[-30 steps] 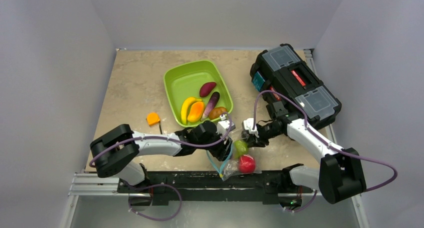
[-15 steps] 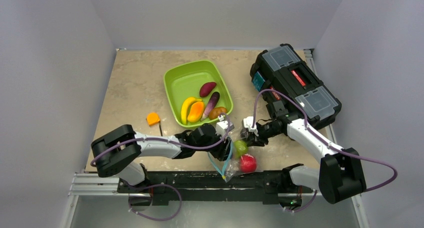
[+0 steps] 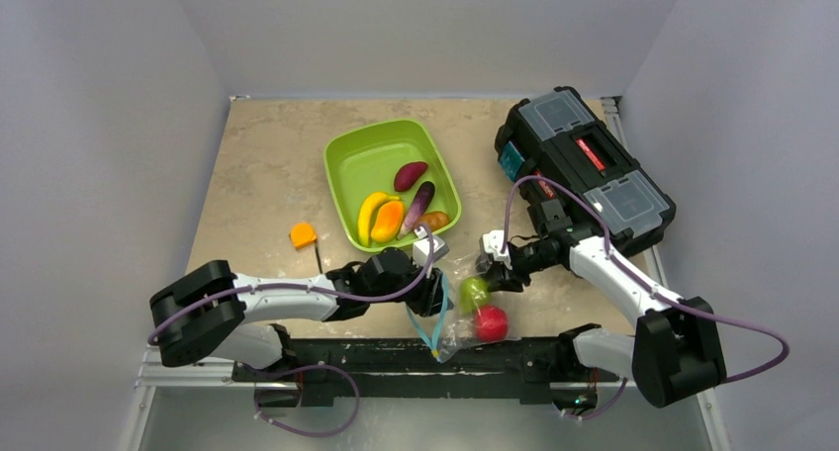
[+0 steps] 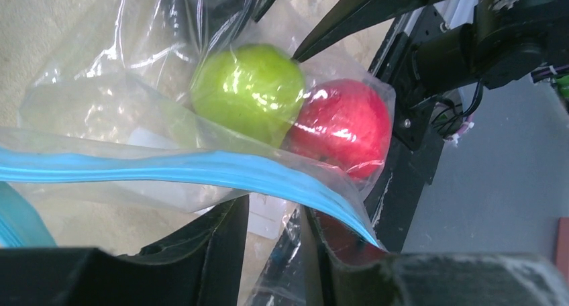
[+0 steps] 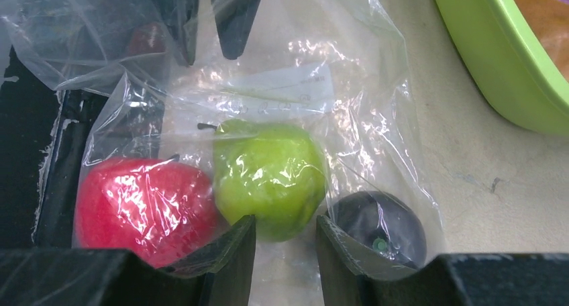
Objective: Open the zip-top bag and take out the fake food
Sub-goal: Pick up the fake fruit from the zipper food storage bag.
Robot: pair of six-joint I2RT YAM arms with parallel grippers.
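The zip-top bag (image 3: 455, 324) lies crumpled at the table's near edge between both grippers, its blue zip strip (image 4: 168, 166) running across the left wrist view. Fake food inside it: a green pear (image 3: 473, 293) (image 5: 268, 175), a red apple (image 3: 489, 323) (image 4: 345, 128) and a dark piece (image 5: 379, 225). My left gripper (image 3: 432, 291) (image 4: 274, 249) stands at the bag's mouth, jaws narrowly apart with clear film in the gap. On the bag's far side my right gripper (image 3: 492, 273) (image 5: 285, 252) is open over the film, the pear just past its tips.
A green tray (image 3: 346, 164) behind the bag holds a banana (image 3: 371, 214), an orange piece (image 3: 388, 220), a maroon piece (image 3: 411, 176), an eggplant (image 3: 419, 202) and a brown piece (image 3: 432, 221). A black toolbox (image 3: 584, 169) stands at the back right. A small orange block (image 3: 303, 235) lies left.
My left arm has drawn back to the left while its jaws narrowed on the bag's mouth. The right jaws have widened a little. The pear and apple barely moved.
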